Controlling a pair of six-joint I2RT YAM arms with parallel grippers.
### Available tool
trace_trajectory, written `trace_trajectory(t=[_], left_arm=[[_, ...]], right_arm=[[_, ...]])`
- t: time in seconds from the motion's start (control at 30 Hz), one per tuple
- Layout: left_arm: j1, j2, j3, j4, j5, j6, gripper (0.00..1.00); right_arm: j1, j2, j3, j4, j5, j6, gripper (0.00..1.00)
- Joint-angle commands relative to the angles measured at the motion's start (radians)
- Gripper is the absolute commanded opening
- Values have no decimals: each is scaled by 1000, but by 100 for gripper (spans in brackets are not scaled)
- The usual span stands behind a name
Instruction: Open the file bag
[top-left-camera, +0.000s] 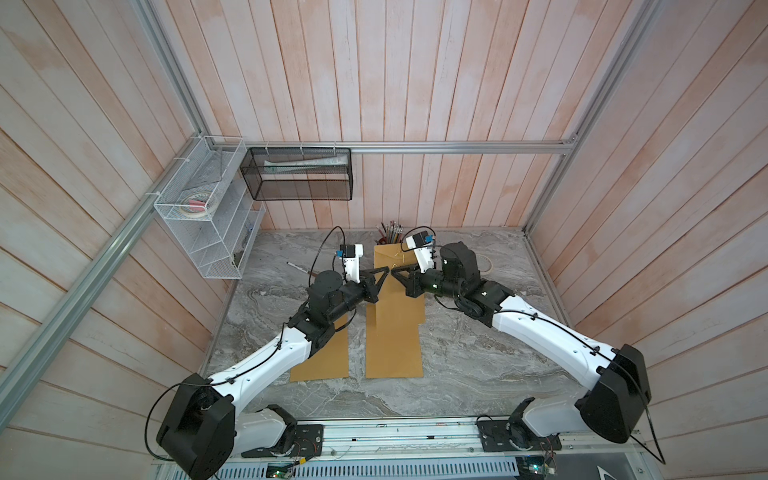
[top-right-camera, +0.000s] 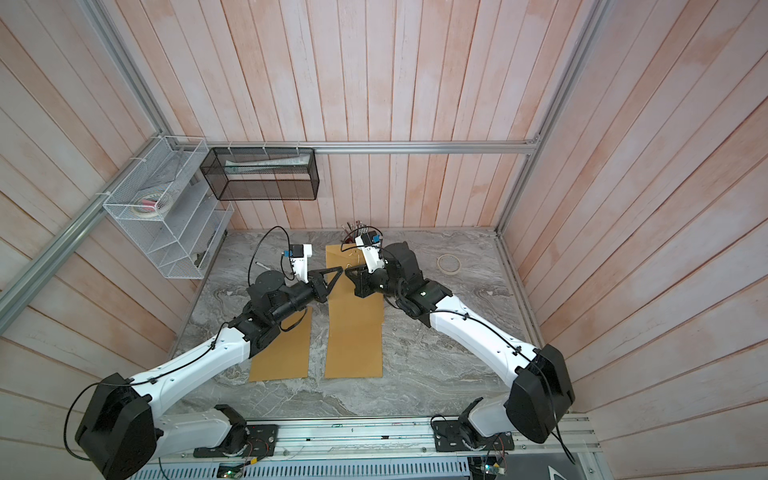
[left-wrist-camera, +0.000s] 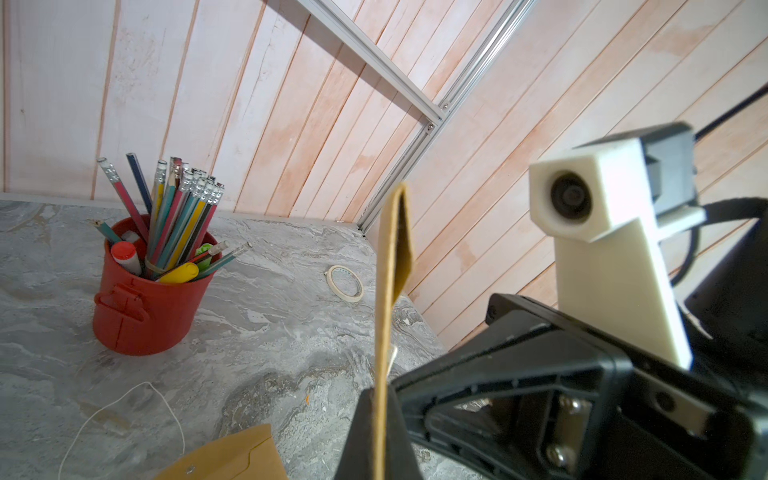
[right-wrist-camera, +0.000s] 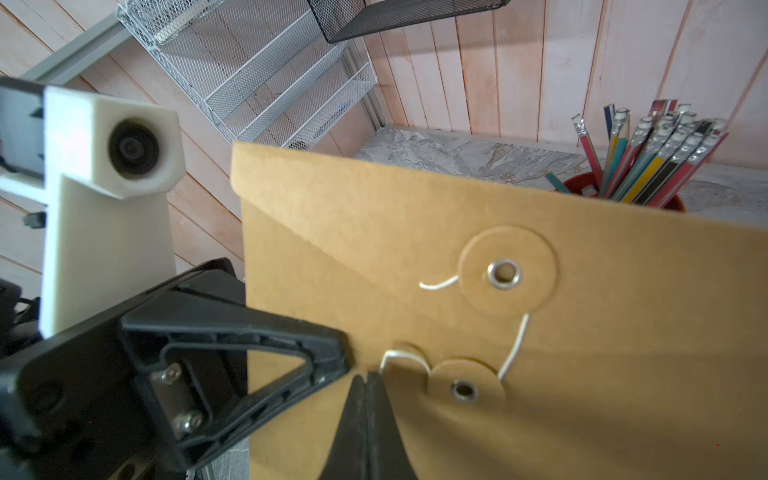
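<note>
- Grey marbled worktop (top-left-camera: 478, 353) between pale plank walls, with a red pencil cup (left-wrist-camera: 145, 299) at its far edge.
- File bag (top-left-camera: 395, 332) — just in front of the cup, flap end towards it.
- Left gripper (top-left-camera: 385, 271) — clamped on the bag's side edge.
- Right gripper (right-wrist-camera: 365, 399) — closed, tips at the white string (right-wrist-camera: 515, 349); whether it pinches the string, I cannot tell.

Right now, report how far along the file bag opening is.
Done: the left gripper is clamped on the edge of the file bag, holding its flap end raised. In hand: the right gripper is shut at the white string beside the lower disc, seemingly pinching it. Left: the string still runs from the upper disc round the lower one, and the flap lies folded shut.
</note>
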Motion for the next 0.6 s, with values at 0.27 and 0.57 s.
trace_trajectory(t=[0.27,0.57], left_arm=[[30,-14,28,35,-27,-19,0],[34,-34,23,42,-30,-20,0]], right_arm=[[6,-38,-67,25,1,38,0],[-11,-75,-101,5,49,50,0]])
